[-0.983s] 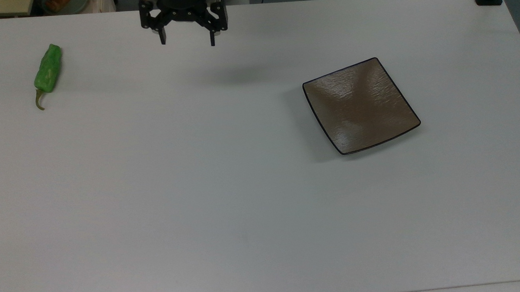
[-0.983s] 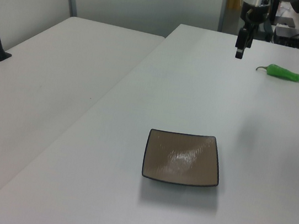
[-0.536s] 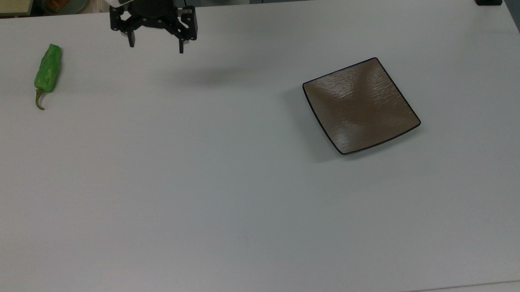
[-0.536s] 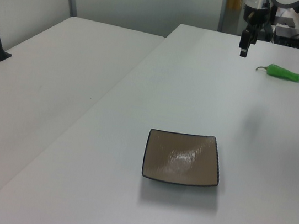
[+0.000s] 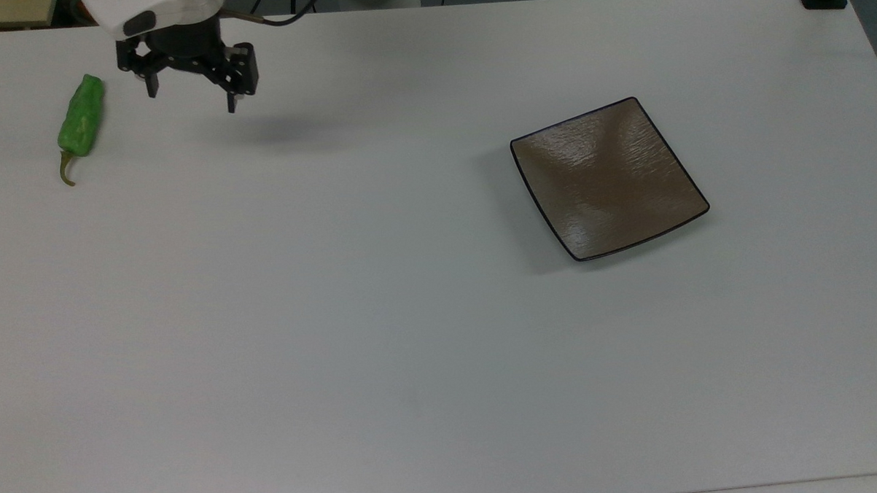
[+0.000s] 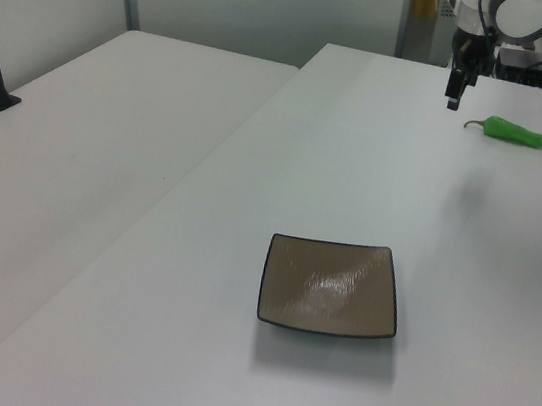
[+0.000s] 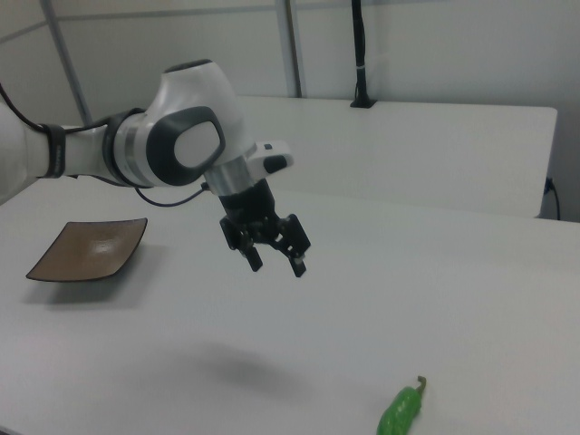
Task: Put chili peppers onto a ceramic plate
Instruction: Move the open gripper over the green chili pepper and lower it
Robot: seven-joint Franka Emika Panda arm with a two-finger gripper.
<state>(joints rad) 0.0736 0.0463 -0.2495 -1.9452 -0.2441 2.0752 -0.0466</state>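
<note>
Since a second ago my claw (image 5: 190, 97) has slid toward the top view's left along the far table edge, from near the middle to just short of the pepper (image 5: 82, 122). Pepper and plate (image 5: 608, 178) unchanged.

Claw: black two-finger, fingers spread wide, nothing held. It hangs above the table (image 5: 383, 336), casting a soft shadow. In the right view it (image 7: 275, 261) points down at a slight tilt, with white rounded arm casing and a grey joint disc behind it. In the left view it (image 6: 453, 99) shows as a thin dark shape near the far edge; finger gap hard to read there.

Pepper: bright green, elongated, wrinkled and glossy, with a thin curved olive stem. Lying flat on the table near the top view's upper left, stem toward the viewer, beside the claw and not touching it. Left view: pepper (image 6: 508, 130) to the claw's right. Right view: pepper (image 7: 401, 412) at the bottom edge, stem end up.

Plate: square, glossy brown, finely ridged, thin dark rim, corners upturned. Sits well apart from the pepper, at the top view's right, turned slightly askew. Also seen in the left view (image 6: 331, 286) and right view (image 7: 89, 247).

Table: plain matte white.
</note>
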